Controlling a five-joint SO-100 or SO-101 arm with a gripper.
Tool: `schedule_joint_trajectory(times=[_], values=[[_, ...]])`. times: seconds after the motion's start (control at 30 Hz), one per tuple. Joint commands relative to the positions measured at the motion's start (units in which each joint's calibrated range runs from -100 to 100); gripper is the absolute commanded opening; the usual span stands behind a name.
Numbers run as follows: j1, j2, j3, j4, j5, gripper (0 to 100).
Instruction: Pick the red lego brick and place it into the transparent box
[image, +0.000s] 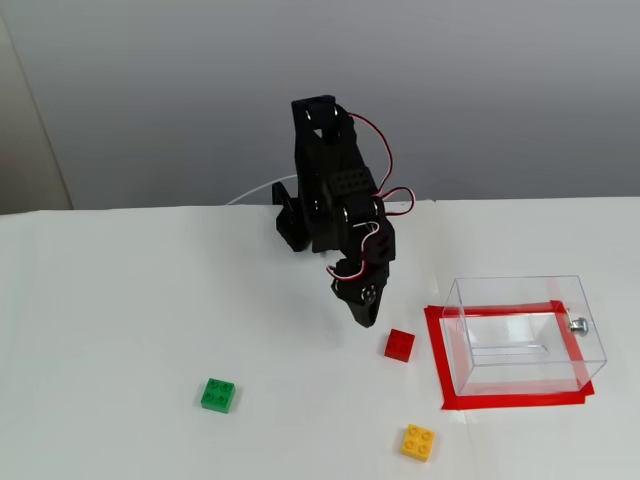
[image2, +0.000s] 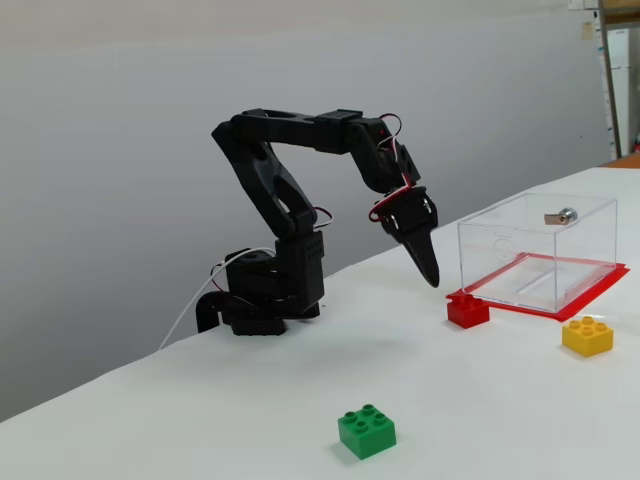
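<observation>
The red lego brick (image: 399, 344) (image2: 467, 309) lies on the white table just left of the transparent box (image: 524, 331) (image2: 537, 249), which stands inside a red tape outline. My black gripper (image: 366, 319) (image2: 431, 280) hangs in the air above and to the left of the red brick, pointing down at the table. Its jaws are together with nothing between them. It touches neither the brick nor the box.
A green brick (image: 218, 394) (image2: 366, 431) sits at the front left in a fixed view, and a yellow brick (image: 418, 441) (image2: 587, 335) lies in front of the box. The arm's base (image: 290, 225) (image2: 262, 295) stands at the back of the table.
</observation>
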Motion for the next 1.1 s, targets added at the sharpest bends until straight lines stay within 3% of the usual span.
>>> schedule_joint_trajectory(times=[0.0, 0.7, 0.9, 1.07], values=[[-1.78, 2.36, -3.63, 0.00, 1.47, 2], [-10.21, 13.90, -11.86, -2.78, -1.19, 2], [-10.29, 14.83, -11.86, -3.22, -1.14, 14], [-12.36, 14.92, -11.86, -3.04, -1.14, 15]])
